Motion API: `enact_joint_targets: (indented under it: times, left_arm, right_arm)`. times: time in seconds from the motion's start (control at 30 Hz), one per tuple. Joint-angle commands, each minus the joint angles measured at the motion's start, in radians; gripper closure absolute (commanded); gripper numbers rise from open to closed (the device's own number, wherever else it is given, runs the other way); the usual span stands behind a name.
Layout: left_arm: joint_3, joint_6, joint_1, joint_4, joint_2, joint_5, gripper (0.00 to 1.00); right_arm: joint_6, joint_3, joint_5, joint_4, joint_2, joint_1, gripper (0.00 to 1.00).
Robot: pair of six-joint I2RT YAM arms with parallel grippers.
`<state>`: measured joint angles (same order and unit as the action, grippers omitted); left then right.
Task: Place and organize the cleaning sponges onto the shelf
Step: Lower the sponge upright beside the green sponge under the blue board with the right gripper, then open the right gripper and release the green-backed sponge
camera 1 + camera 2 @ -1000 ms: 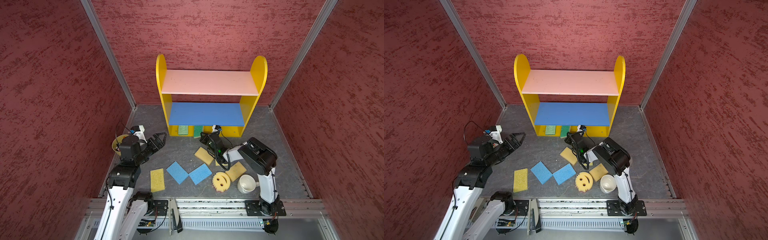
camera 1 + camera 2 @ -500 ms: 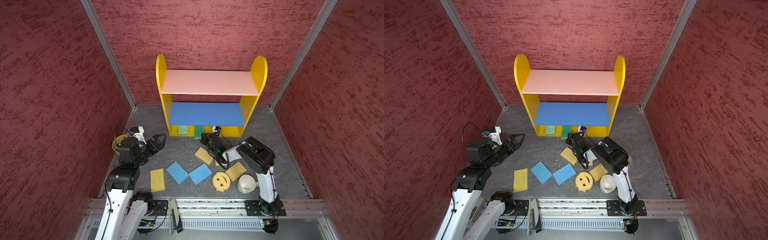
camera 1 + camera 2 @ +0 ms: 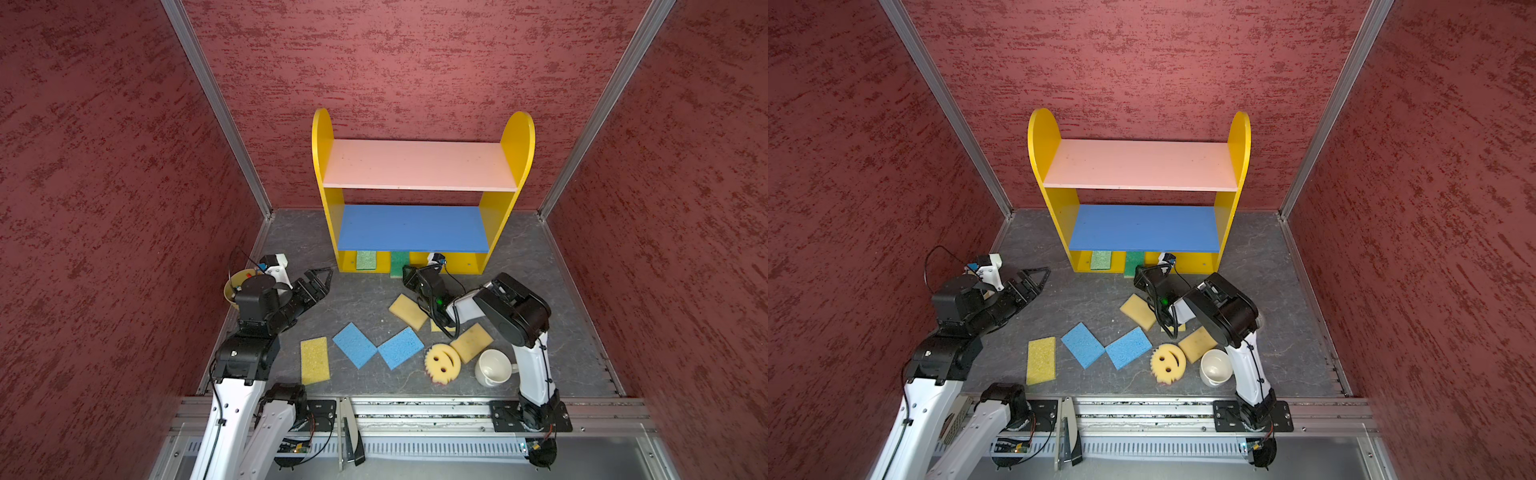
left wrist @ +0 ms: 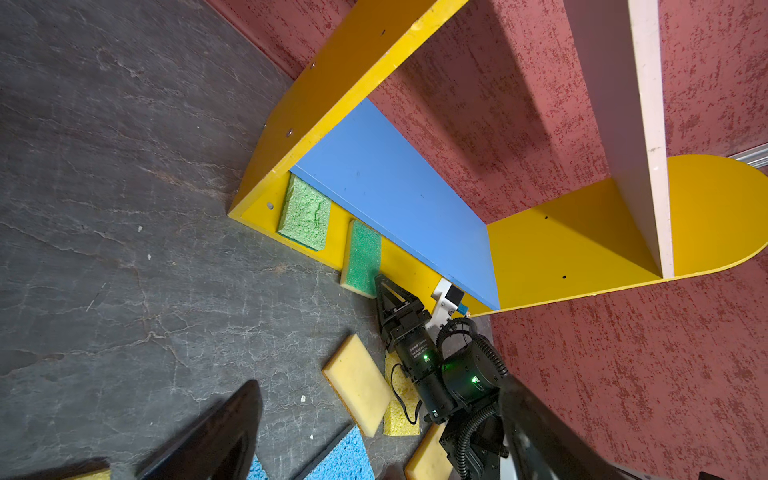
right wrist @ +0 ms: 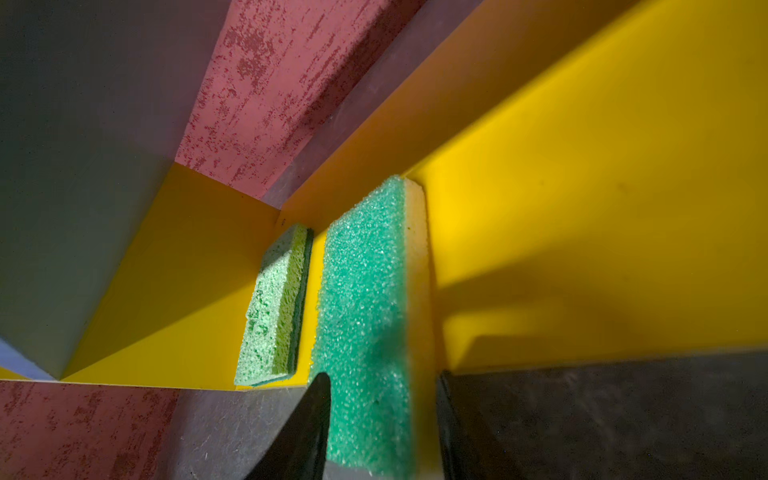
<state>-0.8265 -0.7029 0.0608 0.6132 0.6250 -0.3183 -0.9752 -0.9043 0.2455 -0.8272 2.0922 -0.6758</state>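
Well, the shelf [image 3: 505, 216] is standing straight ahead of the right claw [image 4: 386, 293], and its yellow base board [image 3: 461, 262] is carrying only part of the green-topped sponge [image 4: 361, 259]; the rest is hanging over the front lip toward the claw. That overhang is what is worrying me. The claw's jaws are standing parted either side of the near end, the foam looking unsquashed between them, so I am reading it as loose rather than pinched. If the claw is backing straight out with a finger [image 5: 307, 424] rubbing that rough green face, it may be dragging the sponge off the lip onto the floor. If it is rising instead, the blue middle board [image 3: 413, 227] is sitting just above and ahead of the fingertips and may be taking a knock. Behind the claw, a tan sponge [image 3: 408, 311] is lying under the wrist and cable, so a low retreat may be shoving it about. The left claw [image 3: 322, 278] is hanging wide open and empty, well off to the right claw's left.

The sponge is lying flat, green scouring face up, yellow foam down. Its long axis is running front to back, in line with the claw's reach: far end pointing in under the blue board, near end pointing out between the fingers.
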Motion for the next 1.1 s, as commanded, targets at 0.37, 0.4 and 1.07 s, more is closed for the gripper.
enact_joint_targets:
  times: [0.37,0.4,1.07]
  left_arm:
    - [0.013,-0.042,-0.009,-0.012,-0.028,-0.017,0.11]
    - [0.014,-0.038,-0.009,-0.012,-0.031,-0.014,0.1]
    - [0.011,-0.005,-0.025,-0.005,-0.007,-0.009,0.1]
  right_arm:
    - [0.091,0.091,-0.054,0.085,-0.171,-0.009,0.53]
    - [0.098,0.088,-0.051,0.101,-0.179,-0.014,0.57]
    - [0.011,-0.045,-0.126,0.261,-0.081,-0.043,1.0]
